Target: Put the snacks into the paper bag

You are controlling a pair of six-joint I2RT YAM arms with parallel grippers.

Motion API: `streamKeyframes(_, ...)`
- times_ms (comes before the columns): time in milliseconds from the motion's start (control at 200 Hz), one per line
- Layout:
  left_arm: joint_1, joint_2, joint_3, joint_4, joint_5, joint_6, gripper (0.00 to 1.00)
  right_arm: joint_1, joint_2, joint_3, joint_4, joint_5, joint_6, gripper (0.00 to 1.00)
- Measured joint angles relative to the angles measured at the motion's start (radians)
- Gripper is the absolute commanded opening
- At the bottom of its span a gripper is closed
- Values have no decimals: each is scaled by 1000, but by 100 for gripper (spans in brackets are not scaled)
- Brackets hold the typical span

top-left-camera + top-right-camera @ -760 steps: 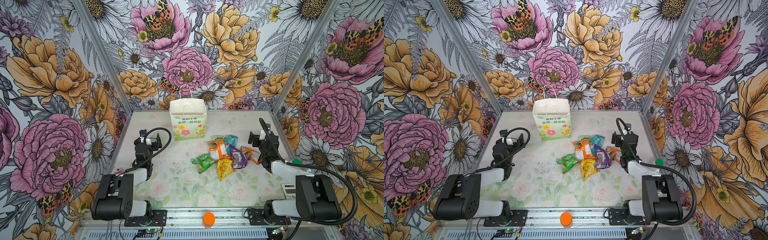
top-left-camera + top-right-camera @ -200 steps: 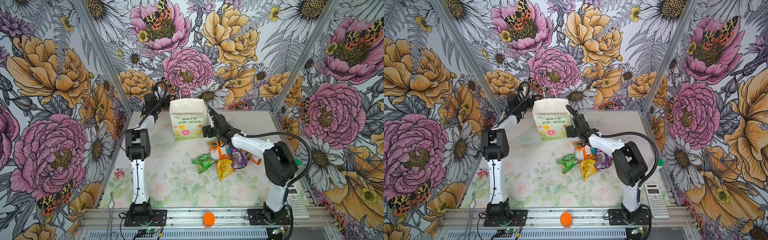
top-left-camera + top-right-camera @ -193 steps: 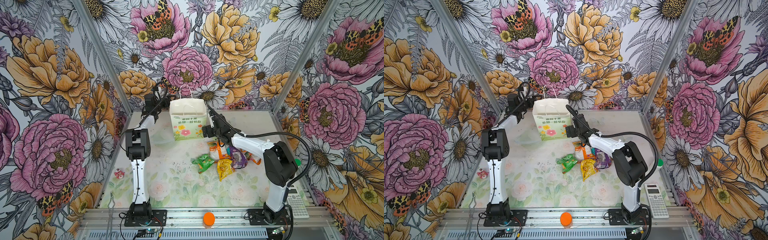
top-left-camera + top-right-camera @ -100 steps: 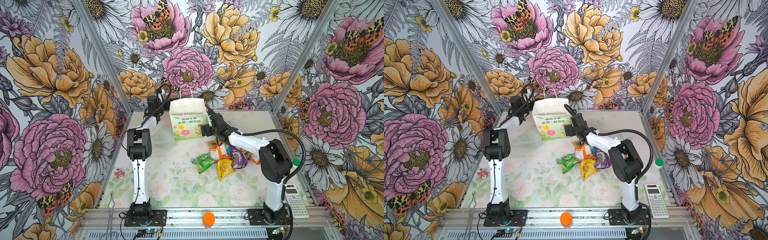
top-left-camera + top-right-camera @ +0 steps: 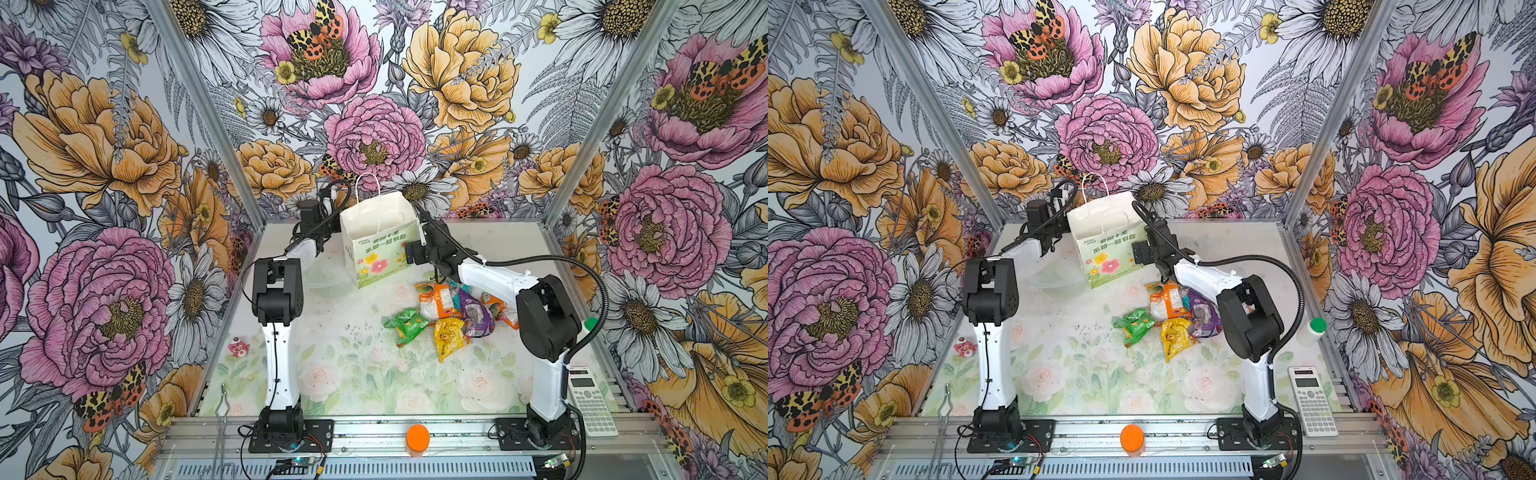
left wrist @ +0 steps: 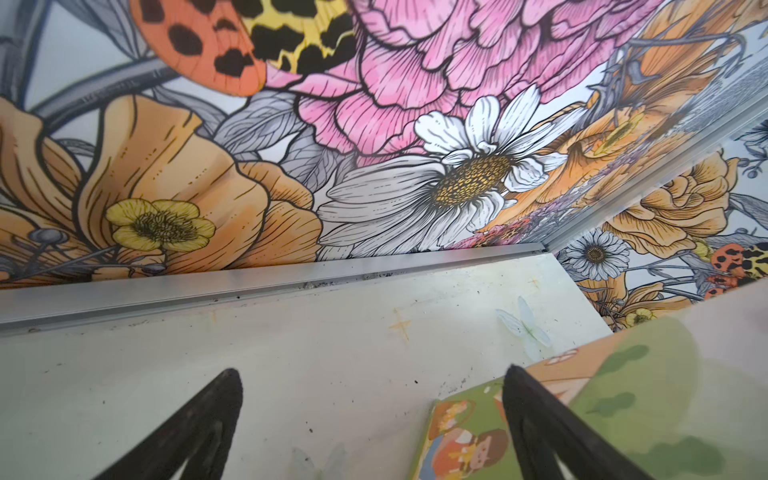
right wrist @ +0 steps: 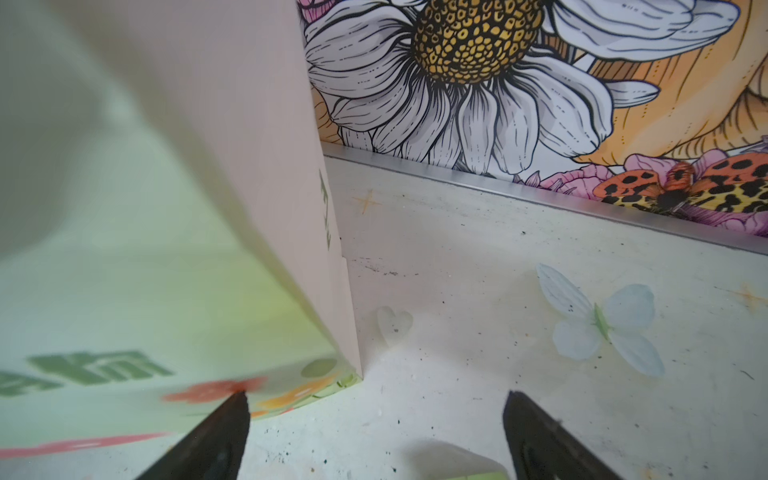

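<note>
The white paper bag (image 5: 378, 237) (image 5: 1106, 245) stands upright and open at the back of the table. My left gripper (image 5: 330, 237) is at its left side, open and empty; in the left wrist view (image 6: 372, 382) one finger overlaps the bag's green face (image 6: 623, 395). My right gripper (image 5: 411, 253) is at the bag's right side, open and empty (image 7: 376, 399), with the bag (image 7: 166, 249) beside one finger. The snacks (image 5: 449, 311) (image 5: 1171, 316) lie in a pile in front of the bag to the right, with green (image 5: 405, 324), yellow (image 5: 449, 338) and purple (image 5: 476, 311) packets among them.
A clear plastic bowl (image 5: 328, 276) lies left of the bag. A calculator (image 5: 590, 399) and a white bottle with a green cap (image 5: 1312, 330) sit at the right edge. A small pink object (image 5: 238, 348), metal tongs (image 5: 220, 415) and an orange disc (image 5: 417, 436) are toward the front.
Both arms have unfolded from the front and reached the bag. Over the last second each gripper has edged closer to its side of the bag. The snacks have not moved.
</note>
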Motion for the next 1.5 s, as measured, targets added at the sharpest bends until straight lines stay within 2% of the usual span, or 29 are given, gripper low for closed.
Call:
streamKeyframes(285,-19,-122,-117,12,-38,17,99,-24,49,56,0,-1,-4,97)
streamKeyframes(620,-44,-207,-331,33,-81,16,99,-43,94,143,0,-11,-4,97)
streamKeyframes(936,-57,-399,-496,22,-143,13,99,-48,108,159,0,-47,-3,97)
streamKeyframes(1101,-62,-529,-506,-114,-246,31,99,-48,81,115,0,-71,-3,97)
streamKeyframes(1336,-96,-658,-345,-399,-405,99,99,-48,-33,10,-27,-138,5,97)
streamKeyframes(1501,-103,-744,-331,-546,-474,116,99,-47,-139,-50,-64,-176,13,97)
